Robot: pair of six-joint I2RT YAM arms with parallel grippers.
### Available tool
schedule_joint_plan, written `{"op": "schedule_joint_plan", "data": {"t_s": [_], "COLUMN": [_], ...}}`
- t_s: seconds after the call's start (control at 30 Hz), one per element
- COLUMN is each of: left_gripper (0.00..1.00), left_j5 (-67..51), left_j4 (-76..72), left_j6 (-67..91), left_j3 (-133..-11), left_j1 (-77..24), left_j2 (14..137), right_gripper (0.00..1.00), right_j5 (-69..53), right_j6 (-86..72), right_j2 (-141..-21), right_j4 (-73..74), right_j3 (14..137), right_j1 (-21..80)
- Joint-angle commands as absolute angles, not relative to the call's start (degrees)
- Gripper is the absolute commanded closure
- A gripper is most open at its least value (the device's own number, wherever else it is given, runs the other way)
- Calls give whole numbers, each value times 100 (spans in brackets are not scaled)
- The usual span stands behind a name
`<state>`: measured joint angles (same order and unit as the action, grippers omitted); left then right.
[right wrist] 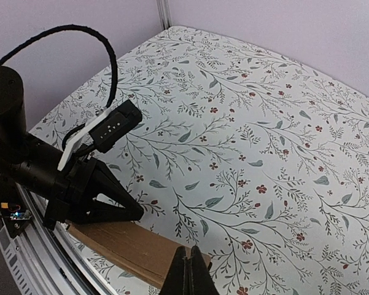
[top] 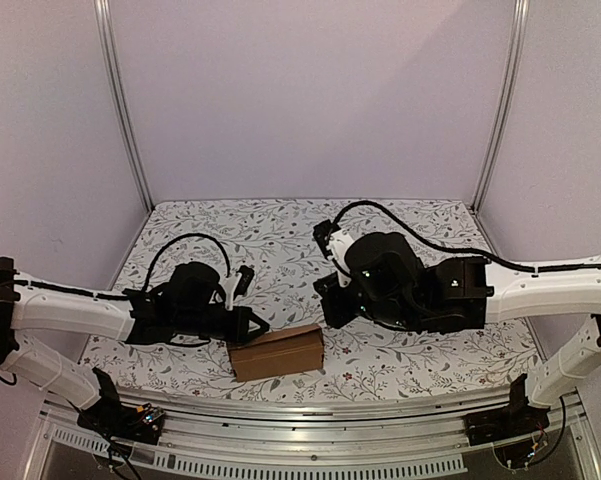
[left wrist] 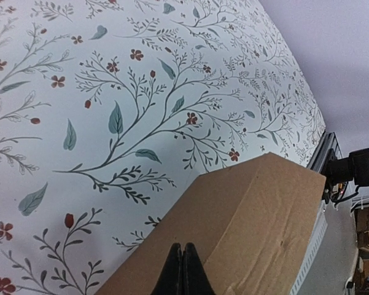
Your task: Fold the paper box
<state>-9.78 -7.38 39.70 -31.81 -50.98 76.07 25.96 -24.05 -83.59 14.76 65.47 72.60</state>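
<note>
Pressing the lid down looks to us like the step in hand: the paper box (top: pixel 277 352) sits not quite closed near the table's (top: pixel 430 225) front edge. Our left claw (left wrist: pixel 183 265) is pinched shut over its top and our right claw (right wrist: pixel 187 270) is shut beside it. Next we'd lower the right claw onto the box's right end carefully, minding the looping cable (top: pixel 180 245)

Floral tabletop (top: pixel 280 225), walls (top: pixel 310 100) seemingly pale lilac.

Table's got a white cloth (top: pixel 280 230) printed with grey-green leafy twigs and little red flowers. Plain lilac walls (top: pixel 310 90) on three sides, a silver metal post (top: pixel 120 100) in each back corner, slotted aluminium rail (top: pixel 310 415) along the near edge.
</note>
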Motion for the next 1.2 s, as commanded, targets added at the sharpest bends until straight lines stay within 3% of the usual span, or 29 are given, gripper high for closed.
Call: {"op": "schedule_joint_plan", "data": {"t_s": [0.0,0.33,0.73,0.9,1.17], "left_gripper": [100,100,100,100,100], "left_j5": [-903,-732,-584,-958,-1571], "left_j4": [-471,-272,444,984,1208], "left_j6": [4011,3986,3689,3499,3689], "left_j3": [-3081,-3148,-3669,-4121,-3756], "left_j1": [-5038,-5037,-5028,-5027,-5029], "left_j2": [7554,7422,7107,6655,6196], "right_gripper": [100,100,100,100,100], "right_j5": [2291,1899,1959,2010,2025], "right_j6": [-2396,-2932,-3415,-3328,-3238], "right_j2": [-8903,-9722,-9838,-9812,-9717], "right_j4": [1437,996,779,794,849], "right_j3": [6738,6195,5580,5681,5792], "right_j1": [7152,7108,7158,7169,7174]}}
